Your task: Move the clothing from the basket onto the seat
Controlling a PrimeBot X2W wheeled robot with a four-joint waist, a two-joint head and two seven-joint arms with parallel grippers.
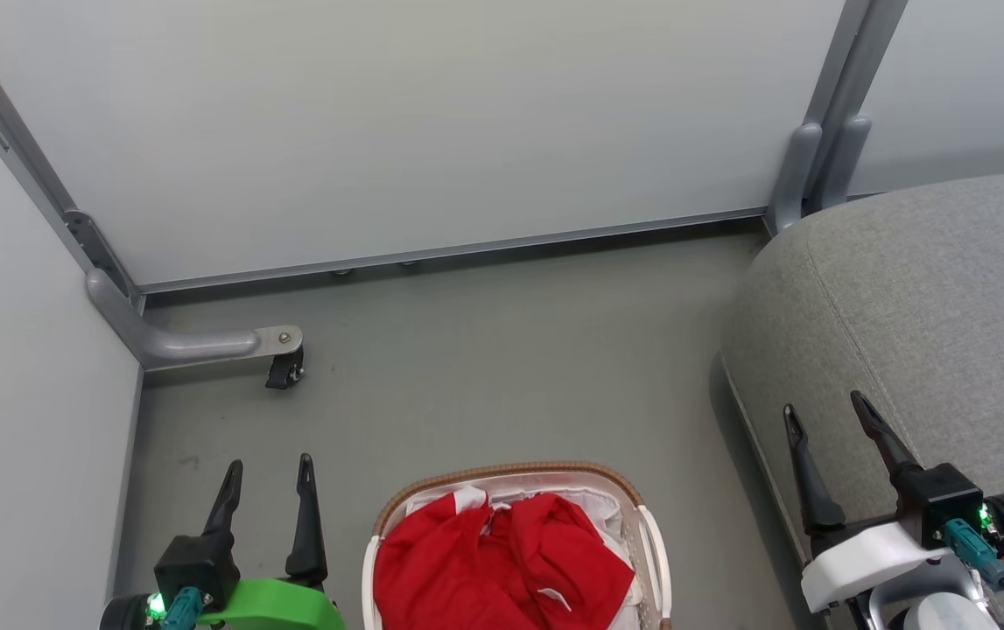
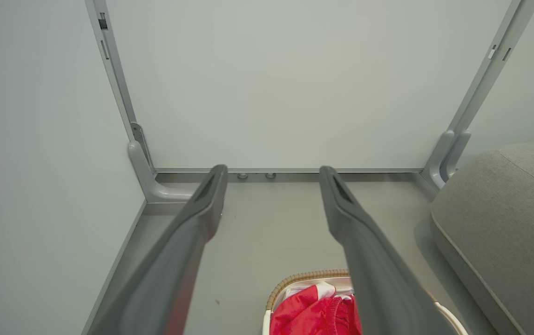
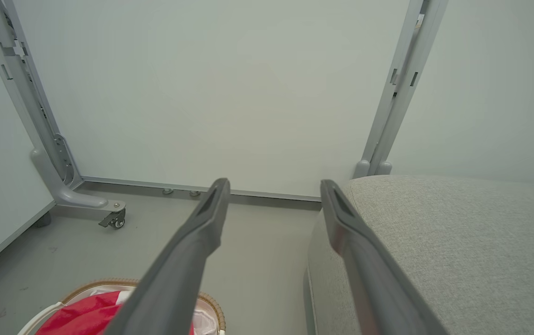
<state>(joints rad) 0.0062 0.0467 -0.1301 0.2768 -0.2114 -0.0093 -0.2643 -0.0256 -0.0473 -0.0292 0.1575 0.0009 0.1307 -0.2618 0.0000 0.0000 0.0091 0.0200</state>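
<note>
Pre-grasp step: left tool (image 1: pixel 270 461) and right tool (image 1: pixel 824 402) both empty with fingers apart, clothing (image 1: pixel 502 560) heaped in basket (image 1: pixel 510 470) between them, seat (image 1: pixel 948 306) alongside right tool; next move likely needs one tool down into the basket, pinching red fabric only.

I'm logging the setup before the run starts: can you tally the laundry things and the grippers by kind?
Baskets: 1, the basket.
Red clothing heaps: 1, the clothing lying in it; how many garments cannot be told.
Seats: 1, the seat.
Grippers: 2, left gripper and right gripper, both open and holding nothing.
Total: 5.
</note>
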